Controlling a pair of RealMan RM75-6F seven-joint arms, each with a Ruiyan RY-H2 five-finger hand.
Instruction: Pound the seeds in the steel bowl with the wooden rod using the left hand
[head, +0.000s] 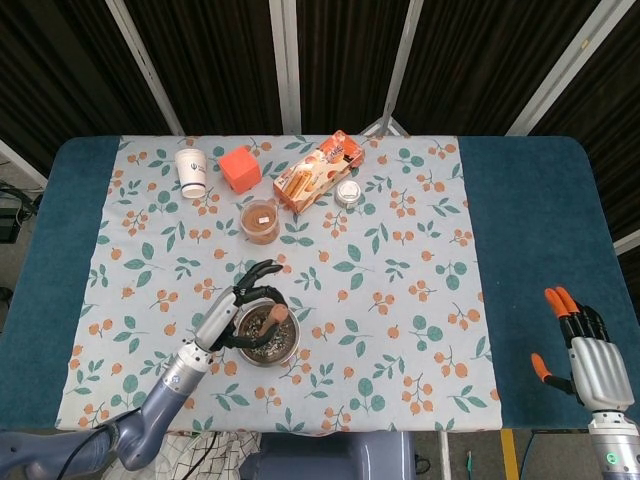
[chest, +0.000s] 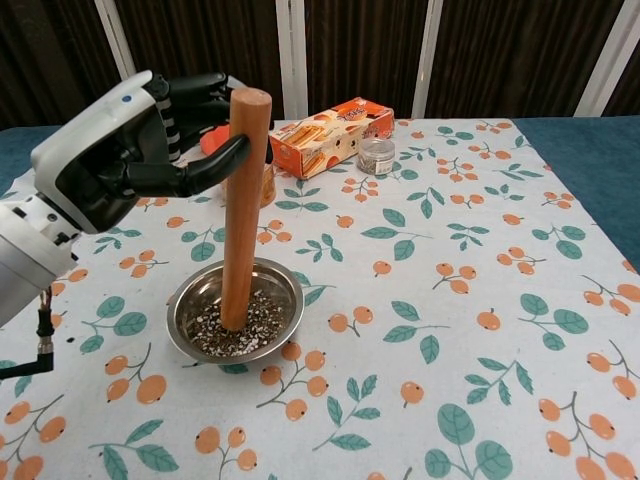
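Near the front left of the surface (head: 540, 220), we see the bowl (chest: 190, 305) on the patterned cloth, with the seeds (chest: 250, 335) spread over its floor. Our left hand (chest: 130, 150) is clamped around the upper part of the rod (chest: 240, 220): the thumb crosses its front, the other fingers wrap behind it, and the rounded top stands just above the grip.

The rod's long axis runs almost vertically, leaning slightly so that its top lies a little to the right of its foot in the chest view. Its lower end rests among the seeds, left of the bowl's centre. The bowl therefore lies directly below the hand, and we judge that the coming stroke is a lift and drop along this axis, kept inside the rim. A sideways drift could catch the rim and tip or slide the bowl.

The forearm (head: 165, 385) comes in from the lower left in the head view, with the back of the hand turned outward to the left. It is by far the nearer hand.

Our right hand (head: 585, 350) lies well apart at the far right edge, over bare blue covering, with fingers spread and holding nothing.

Seeds appear partly broken, though we cannot tell how finely.
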